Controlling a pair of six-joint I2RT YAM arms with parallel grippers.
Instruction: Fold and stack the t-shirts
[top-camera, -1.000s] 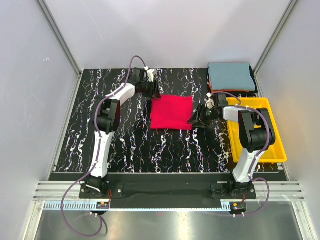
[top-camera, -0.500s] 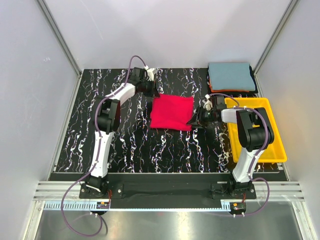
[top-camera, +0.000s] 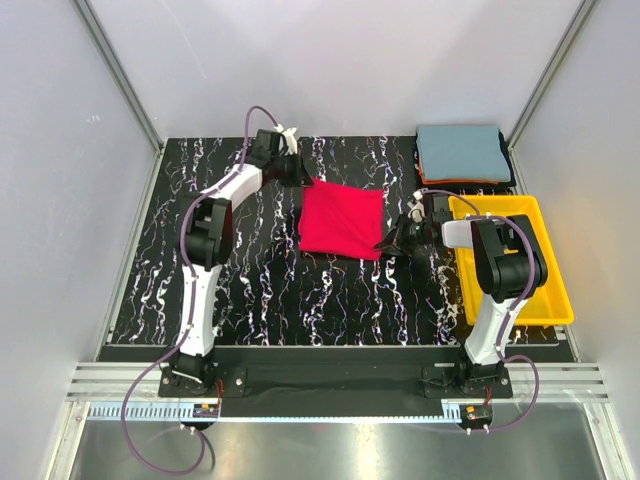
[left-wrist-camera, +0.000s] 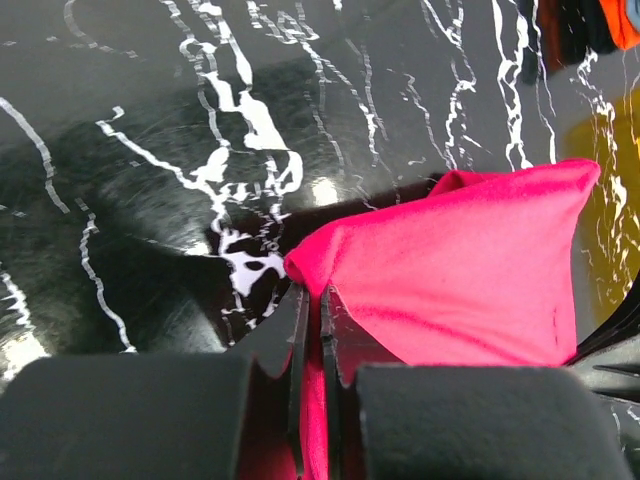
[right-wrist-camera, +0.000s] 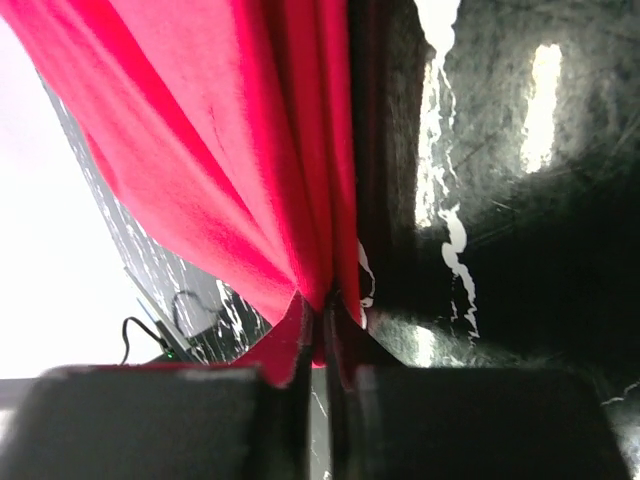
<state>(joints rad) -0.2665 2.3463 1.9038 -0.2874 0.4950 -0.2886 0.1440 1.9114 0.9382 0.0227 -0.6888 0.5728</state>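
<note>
A red cloth (top-camera: 342, 222) lies on the black marbled worktop (top-camera: 250, 280), left of the yellow tray (top-camera: 553, 285). The left end effector (top-camera: 299, 179) is clenched on a corner away from the tray. The right end effector (top-camera: 385, 243) is clenched on a corner facing it.

place: robot lab cell | cues: white enclosure walls (top-camera: 350, 70), aluminium frame (top-camera: 122, 85)

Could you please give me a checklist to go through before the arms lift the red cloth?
1. Left gripper shut on the red cloth's far left corner: ok.
2. Right gripper shut on its near right corner: ok.
3. Cloth apart from the folded stack: ok.
4. Cloth clear of the yellow tray: ok.
5. Both grips holding every layer of cloth: cannot tell.
</note>
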